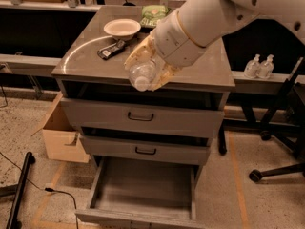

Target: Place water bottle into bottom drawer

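Note:
My gripper (147,68) is shut on the water bottle (142,74), a clear plastic bottle with its white cap pointing down toward me. It hangs over the front edge of the cabinet top (200,75), above the top drawer. The big white arm comes in from the upper right. The bottom drawer (143,187) is pulled open, its wide flat grey inside showing nothing in it, well below the bottle.
On the cabinet top stand a white bowl (122,28), a dark flat object (111,50) and a green bag (154,15). Two upper drawers with black handles (140,116) are shut. A cardboard box (59,130) sits at the left, two pump bottles (259,66) and chair legs (276,171) at the right.

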Action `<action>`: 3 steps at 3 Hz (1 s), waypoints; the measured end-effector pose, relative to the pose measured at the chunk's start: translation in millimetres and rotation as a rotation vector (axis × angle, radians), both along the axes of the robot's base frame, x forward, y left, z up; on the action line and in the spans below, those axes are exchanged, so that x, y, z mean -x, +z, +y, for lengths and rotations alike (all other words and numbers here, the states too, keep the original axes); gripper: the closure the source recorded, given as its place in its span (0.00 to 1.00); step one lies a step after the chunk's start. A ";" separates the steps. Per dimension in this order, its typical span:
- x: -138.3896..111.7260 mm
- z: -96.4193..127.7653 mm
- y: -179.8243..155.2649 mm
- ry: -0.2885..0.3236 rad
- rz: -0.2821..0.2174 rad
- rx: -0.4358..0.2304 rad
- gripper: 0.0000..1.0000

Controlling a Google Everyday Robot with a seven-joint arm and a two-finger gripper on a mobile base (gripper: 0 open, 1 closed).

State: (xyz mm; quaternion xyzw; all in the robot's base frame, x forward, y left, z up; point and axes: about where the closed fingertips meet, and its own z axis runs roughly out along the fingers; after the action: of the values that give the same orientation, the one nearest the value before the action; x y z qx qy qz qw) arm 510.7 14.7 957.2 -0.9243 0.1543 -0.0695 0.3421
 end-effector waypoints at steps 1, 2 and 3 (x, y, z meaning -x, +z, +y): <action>16.5 1.2 -25.9 -0.020 0.035 -0.029 1.00; 51.6 5.8 -74.7 -0.025 0.090 -0.122 1.00; 87.1 10.8 -128.0 -0.021 0.153 -0.167 1.00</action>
State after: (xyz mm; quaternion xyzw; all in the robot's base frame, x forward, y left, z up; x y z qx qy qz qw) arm 423.6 25.5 829.2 -0.8935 0.1947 0.0109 0.4046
